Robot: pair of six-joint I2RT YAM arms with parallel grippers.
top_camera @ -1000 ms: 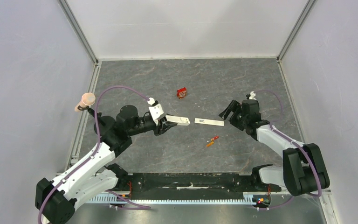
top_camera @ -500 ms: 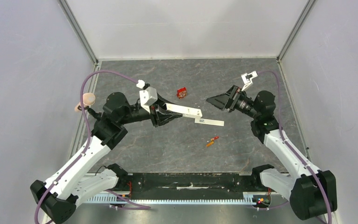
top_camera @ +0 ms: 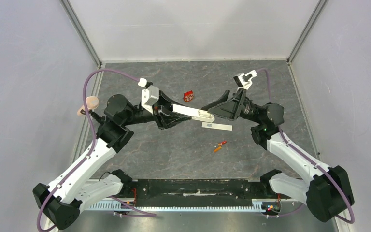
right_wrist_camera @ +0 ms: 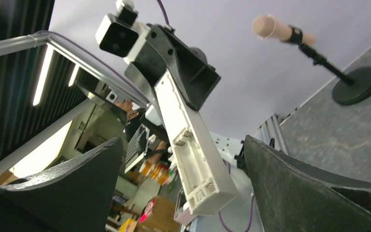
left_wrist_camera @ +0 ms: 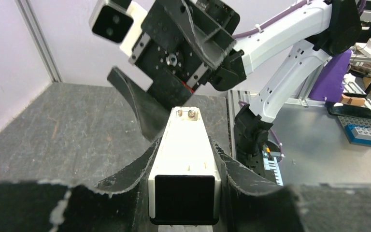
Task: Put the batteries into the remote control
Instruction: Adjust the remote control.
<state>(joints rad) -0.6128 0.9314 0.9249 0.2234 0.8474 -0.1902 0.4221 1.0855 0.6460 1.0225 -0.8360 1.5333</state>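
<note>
No legible text, brand or number in any view. The thin white cover strip (top_camera: 217, 126) on the table (top_camera: 251, 96) has a small dark printed patch near the end toward the left arm, and the small red box (top_camera: 188, 96) has pale markings on top, both too small to read. Wrist views show nothing readable on the remote control (left_wrist_camera: 184, 145), and the background clutter is blurred.

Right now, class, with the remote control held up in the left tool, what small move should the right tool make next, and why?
Probably close the right tool on the remote control's free end. That end appears to sit between its open fingers, the left tool grips the other end, the recess looks empty, and the batteries lie on the table.
</note>
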